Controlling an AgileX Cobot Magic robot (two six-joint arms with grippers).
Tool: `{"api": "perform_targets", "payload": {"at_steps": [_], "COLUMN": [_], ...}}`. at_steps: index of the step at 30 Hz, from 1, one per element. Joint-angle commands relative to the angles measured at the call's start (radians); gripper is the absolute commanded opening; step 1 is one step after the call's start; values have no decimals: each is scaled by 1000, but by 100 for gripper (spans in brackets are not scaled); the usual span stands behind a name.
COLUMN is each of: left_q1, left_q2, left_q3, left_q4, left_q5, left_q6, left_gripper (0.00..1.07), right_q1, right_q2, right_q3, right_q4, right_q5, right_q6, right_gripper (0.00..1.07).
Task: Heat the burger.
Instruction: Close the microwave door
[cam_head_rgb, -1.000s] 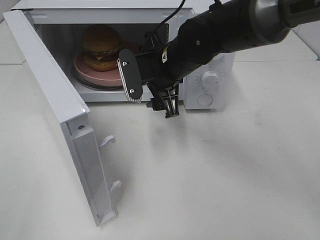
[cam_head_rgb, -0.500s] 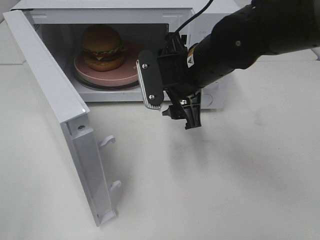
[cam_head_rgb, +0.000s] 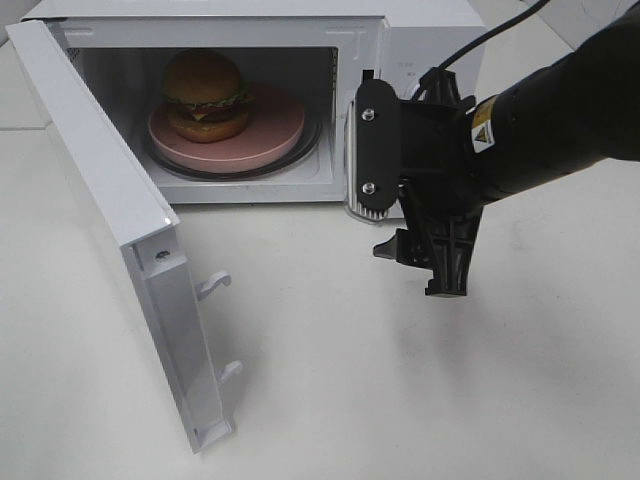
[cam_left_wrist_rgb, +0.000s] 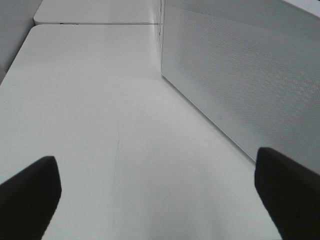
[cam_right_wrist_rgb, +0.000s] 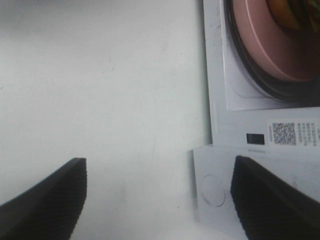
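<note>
Burger sits on the left part of the pink plate inside the microwave, and the door is swung wide to the left. My right hand hangs open and empty just in front of the control panel, right of the cavity and clear of the plate. My left hand is open too, holding nothing, low over the bench beside the door's outer face.

I judge the step in hand to be shutting the door. To do it well I'd push with the left hand on the outer panel near the free edge, away from the hinge, and follow the door's arc rather than shove straight. The right hand should be well out of the doorway first. I'd press until the latch hooks seat, gently enough that the microwave doesn't slide on the bench.
</note>
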Motion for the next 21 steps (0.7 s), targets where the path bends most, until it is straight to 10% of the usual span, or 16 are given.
{"api": "perform_targets", "payload": {"at_steps": [1, 21], "left_q1": [2, 2], "left_q2": [-25, -25], "left_q3": [2, 2], "left_q4": [-9, -9], "left_q5": [-8, -8], "left_q6": [-2, -2], "left_gripper": [103, 103], "right_q1": [0, 0], "right_q2": [-44, -372], "right_q3": [19, 25], "right_q4": [4, 4], "right_q5": [56, 579], "right_q6": [86, 789], "right_gripper": [76, 76]}}
